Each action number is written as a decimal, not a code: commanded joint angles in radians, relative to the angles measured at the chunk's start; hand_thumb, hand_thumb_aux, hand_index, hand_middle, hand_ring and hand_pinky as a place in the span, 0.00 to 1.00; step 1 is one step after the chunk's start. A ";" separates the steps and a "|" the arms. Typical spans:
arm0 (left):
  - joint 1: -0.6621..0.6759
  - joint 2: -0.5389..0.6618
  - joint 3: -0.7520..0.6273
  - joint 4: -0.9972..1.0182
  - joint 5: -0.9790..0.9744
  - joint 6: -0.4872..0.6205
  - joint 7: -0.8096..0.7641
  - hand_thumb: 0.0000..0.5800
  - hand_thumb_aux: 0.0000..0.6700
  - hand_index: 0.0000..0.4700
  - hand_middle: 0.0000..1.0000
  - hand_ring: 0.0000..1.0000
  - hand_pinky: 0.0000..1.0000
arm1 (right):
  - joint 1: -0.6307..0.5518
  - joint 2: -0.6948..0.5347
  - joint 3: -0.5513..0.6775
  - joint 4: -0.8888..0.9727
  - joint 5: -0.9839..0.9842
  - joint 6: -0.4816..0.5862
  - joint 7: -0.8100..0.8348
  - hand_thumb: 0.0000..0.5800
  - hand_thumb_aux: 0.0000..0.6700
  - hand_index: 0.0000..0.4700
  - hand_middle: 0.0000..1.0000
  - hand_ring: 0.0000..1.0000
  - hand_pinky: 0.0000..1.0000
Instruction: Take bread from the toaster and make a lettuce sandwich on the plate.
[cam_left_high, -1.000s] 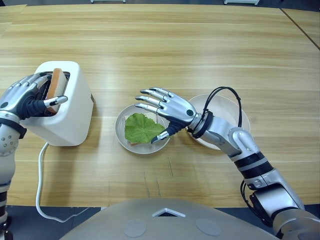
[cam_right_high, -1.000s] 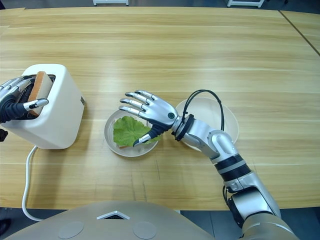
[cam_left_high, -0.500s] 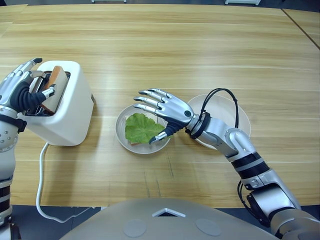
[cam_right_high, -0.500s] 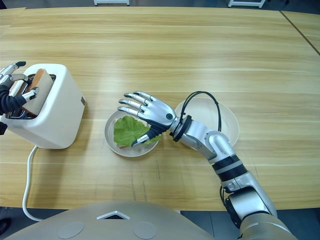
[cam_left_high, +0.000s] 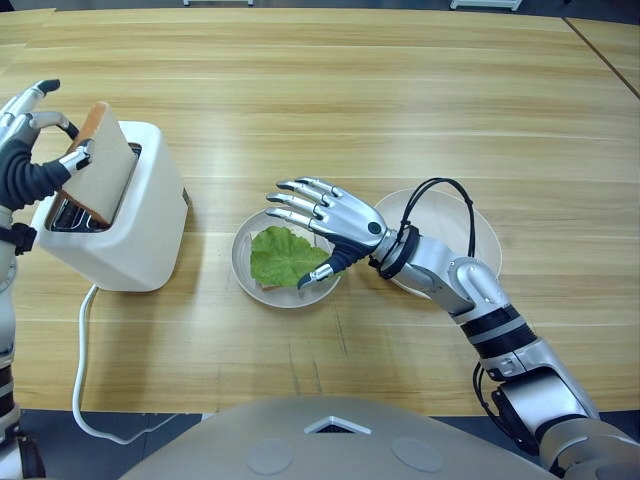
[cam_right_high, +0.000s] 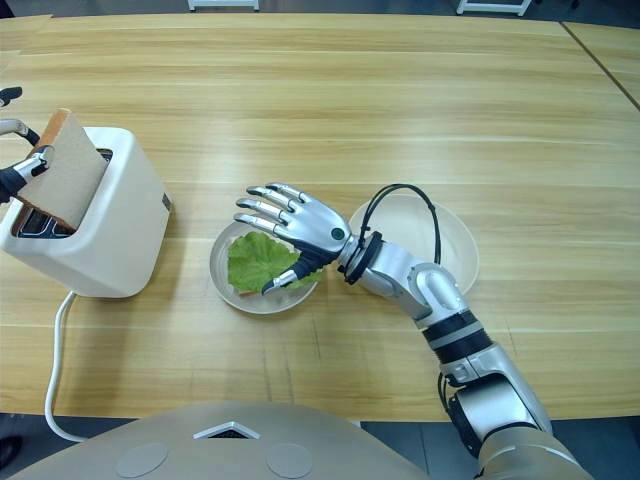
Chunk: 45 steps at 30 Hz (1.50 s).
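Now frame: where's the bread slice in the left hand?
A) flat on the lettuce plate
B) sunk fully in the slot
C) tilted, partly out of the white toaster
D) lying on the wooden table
C: the left hand grips the brown-crusted bread slice, which stands tilted above the white toaster with its lower end in the slot.

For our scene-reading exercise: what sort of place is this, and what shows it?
Likely a mock kitchen on a wooden table: a toaster, bread, lettuce on a plate.
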<state>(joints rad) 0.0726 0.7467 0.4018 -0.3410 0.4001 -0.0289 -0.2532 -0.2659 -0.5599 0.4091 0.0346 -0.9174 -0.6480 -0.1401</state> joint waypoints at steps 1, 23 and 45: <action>-0.031 0.009 0.024 -0.013 -0.016 -0.011 0.010 1.00 1.00 1.00 0.00 0.00 0.00 | 0.010 0.004 0.000 0.002 -0.003 0.002 0.000 0.00 0.00 0.00 0.00 0.00 0.00; -0.074 0.015 0.056 -0.006 -0.027 -0.027 0.011 1.00 1.00 1.00 0.00 0.00 0.00 | 0.018 0.015 0.001 0.000 -0.006 0.003 -0.003 0.00 0.00 0.00 0.00 0.00 0.00; -0.122 0.018 0.054 -0.047 -0.080 -0.011 -0.021 1.00 1.00 1.00 0.00 0.00 0.00 | 0.015 0.026 0.002 0.005 -0.011 0.012 -0.010 0.00 0.00 0.00 0.00 0.00 0.00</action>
<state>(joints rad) -0.0354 0.7510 0.4600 -0.3786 0.3286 -0.0477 -0.2598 -0.2525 -0.5370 0.4098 0.0345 -0.9228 -0.6409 -0.1514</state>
